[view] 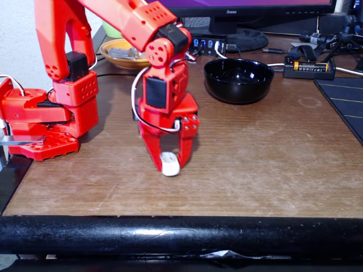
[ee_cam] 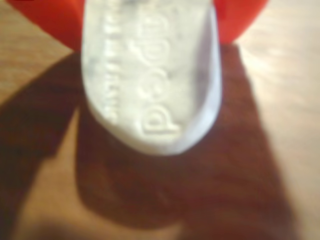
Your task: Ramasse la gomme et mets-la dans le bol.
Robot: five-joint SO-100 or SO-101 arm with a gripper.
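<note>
The grasp is the step in hand: the red pincer [view: 169, 162] stands nearly upright over the wooden table [view: 255, 158], its two fingers closed narrowly on the white eraser [view: 170, 164], which sits between the tips. In the fixed view the eraser's lower end looks to be at or just above the table surface; whether it is already lifted clear cannot be told. In the wrist view the eraser [ee_cam: 150, 75] lies right under the camera, embossed lettering facing it, with red finger [ee_cam: 47, 20] showing on either side behind it and a dark shadow on the wood just below.

The pincer is clamped on the eraser, the gap no wider than the block itself.

The black bowl [view: 239, 80] stands well apart from the pincer, up and to the right in the fixed view. The next move, by my judgement, calls for a straight lift, then a carry towards the bowl, high enough to pass its rim, before letting go above its hollow.
</note>
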